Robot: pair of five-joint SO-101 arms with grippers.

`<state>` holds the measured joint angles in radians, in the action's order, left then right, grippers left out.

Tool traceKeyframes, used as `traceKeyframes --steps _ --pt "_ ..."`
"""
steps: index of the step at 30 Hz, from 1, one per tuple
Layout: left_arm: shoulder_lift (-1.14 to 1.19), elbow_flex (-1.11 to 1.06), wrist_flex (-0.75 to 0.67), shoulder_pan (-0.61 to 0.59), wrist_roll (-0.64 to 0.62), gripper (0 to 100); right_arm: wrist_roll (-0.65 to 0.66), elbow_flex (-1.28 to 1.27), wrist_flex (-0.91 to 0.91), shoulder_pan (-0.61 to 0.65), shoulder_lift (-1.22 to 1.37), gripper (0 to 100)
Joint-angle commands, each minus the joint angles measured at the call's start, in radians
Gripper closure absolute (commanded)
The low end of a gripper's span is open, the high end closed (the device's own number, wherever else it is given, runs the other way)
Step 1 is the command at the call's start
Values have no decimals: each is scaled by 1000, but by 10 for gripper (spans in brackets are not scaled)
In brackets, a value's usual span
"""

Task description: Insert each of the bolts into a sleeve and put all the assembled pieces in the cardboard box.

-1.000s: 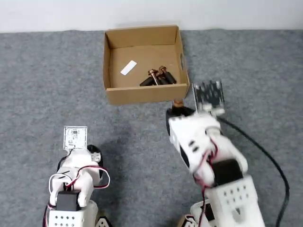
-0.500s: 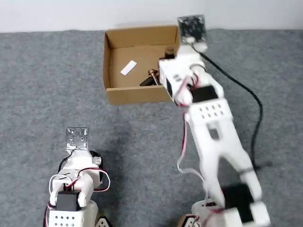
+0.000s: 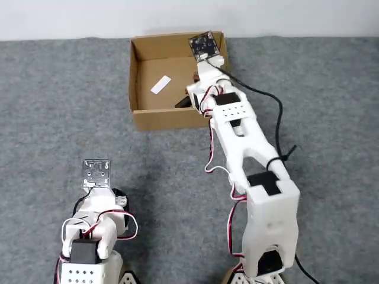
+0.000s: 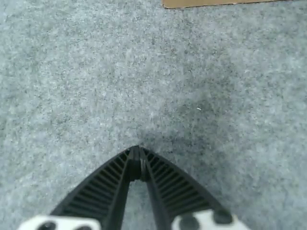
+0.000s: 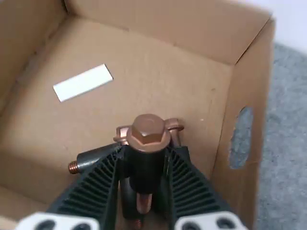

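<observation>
The cardboard box (image 3: 137, 71) stands open at the back of the grey table. My right arm stretches over its right side. In the right wrist view my right gripper (image 5: 144, 165) is shut on an assembled piece (image 5: 146, 143), a copper bolt in a black sleeve held head up above the box floor (image 5: 144, 76). Other assembled pieces (image 5: 96, 160) lie on the floor just under it, also seen as a dark end (image 3: 182, 103) beside the arm. My left gripper (image 4: 140, 158) is shut on nothing, low over bare carpet at the front left (image 3: 95, 174).
A white label (image 3: 160, 84) lies on the box floor toward the left. The box's right wall has an oval hand hole (image 5: 239, 139). A black cable (image 3: 269, 106) trails from the right arm over the carpet. The box's near edge (image 4: 216, 3) shows in the left wrist view.
My right arm swung from in front of the box over its right side and down, carrying the assembled piece into the box. The left arm has stayed still.
</observation>
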<state>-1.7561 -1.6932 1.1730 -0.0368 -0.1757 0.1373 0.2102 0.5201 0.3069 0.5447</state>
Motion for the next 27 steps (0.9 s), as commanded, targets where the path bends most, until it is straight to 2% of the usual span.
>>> traceKeyframes --steps 1,6,11,13,18,22,27 --pt "-8 7 -2 -3 -3 994 12 87 -24 -10 13 991" --pt "-8 7 -2 -3 -3 994 14 91 38 -5 44 980" --pt "-8 7 -2 -3 -3 994 14 91 119 -4 45 805" --pt "-8 7 -2 -3 -3 994 14 91 133 -5 38 773" --pt "-8 7 -2 -3 -3 994 12 92 131 -4 -13 851" --pt "-8 7 -2 -3 -3 994 8 92 150 4 -93 982" --pt "-8 7 -2 -3 -3 994 5 92 297 7 -203 986"
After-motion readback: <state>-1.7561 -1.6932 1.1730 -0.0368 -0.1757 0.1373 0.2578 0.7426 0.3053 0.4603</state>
